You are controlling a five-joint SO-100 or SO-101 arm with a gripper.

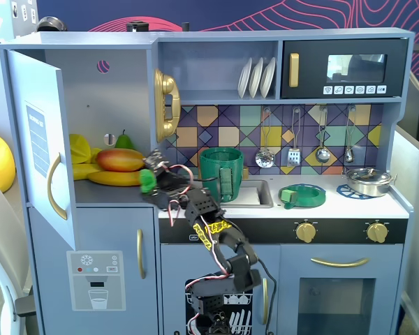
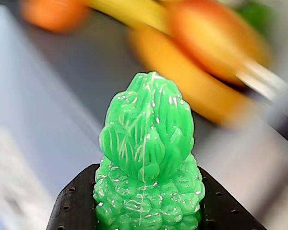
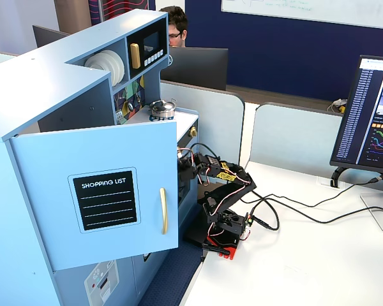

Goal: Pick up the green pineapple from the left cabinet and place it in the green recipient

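Pineapple (image 2: 148, 158) clamped upright between black gripper (image 1: 152, 176) fingers (image 2: 69, 208), crown up, filling wrist view. Held just at open front edge of left cabinet (image 1: 112, 91), above its shelf lip, beside blurred mango (image 1: 120, 160) and banana (image 1: 115, 178) lying on shelf; pear (image 1: 124, 141) behind them. Cabinet door (image 1: 36, 139) swung wide open, blocking pineapple in a fixed view (image 3: 96, 191). Green pot (image 1: 221, 171) standing in sink, well apart to right of gripper in a fixed view. Flat green dish (image 1: 304, 195) further right.
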